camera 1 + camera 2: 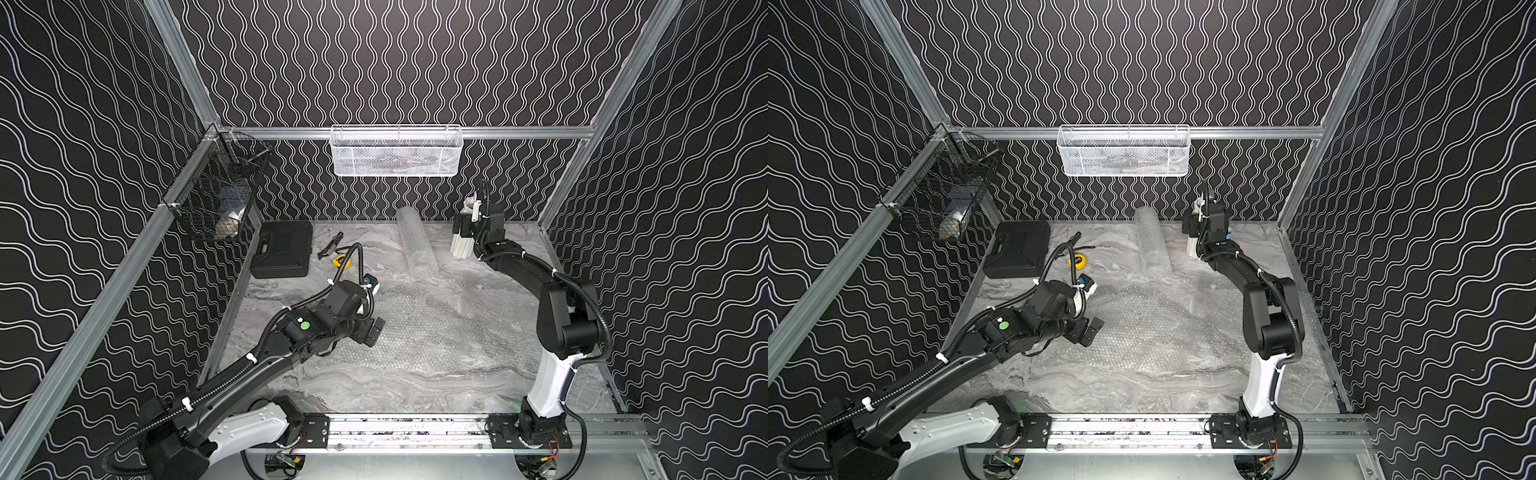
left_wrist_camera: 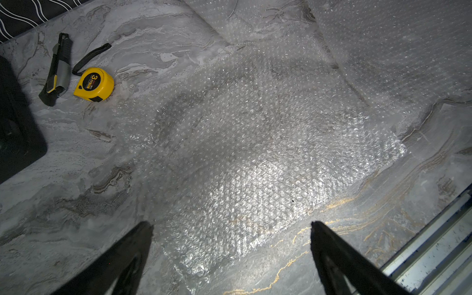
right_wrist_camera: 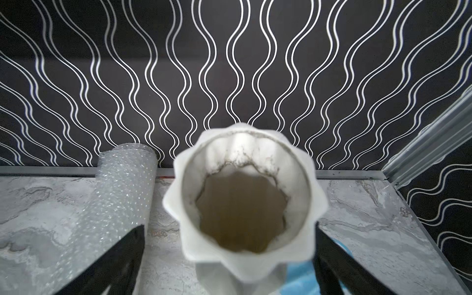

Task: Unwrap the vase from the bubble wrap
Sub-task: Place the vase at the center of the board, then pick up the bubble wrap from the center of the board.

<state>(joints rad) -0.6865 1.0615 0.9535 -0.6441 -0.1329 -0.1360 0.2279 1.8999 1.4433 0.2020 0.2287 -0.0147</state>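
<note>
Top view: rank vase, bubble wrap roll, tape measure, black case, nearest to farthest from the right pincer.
1. vase, inside the open right pincer
2. bubble wrap roll, beside it
3. tape measure, left of centre
4. black case, far left

The only thing you can read is on the yellow tape measure, which lies just beside the edge of the flat bubble wrap in the left wrist view. On its yellow face you will find a large yellow "3" on a round black label. Smaller lettering runs next to that digit, but it is too fine and blurred for you to make out. In both top views the tape measure is only a small yellow spot, too small to read.
</note>
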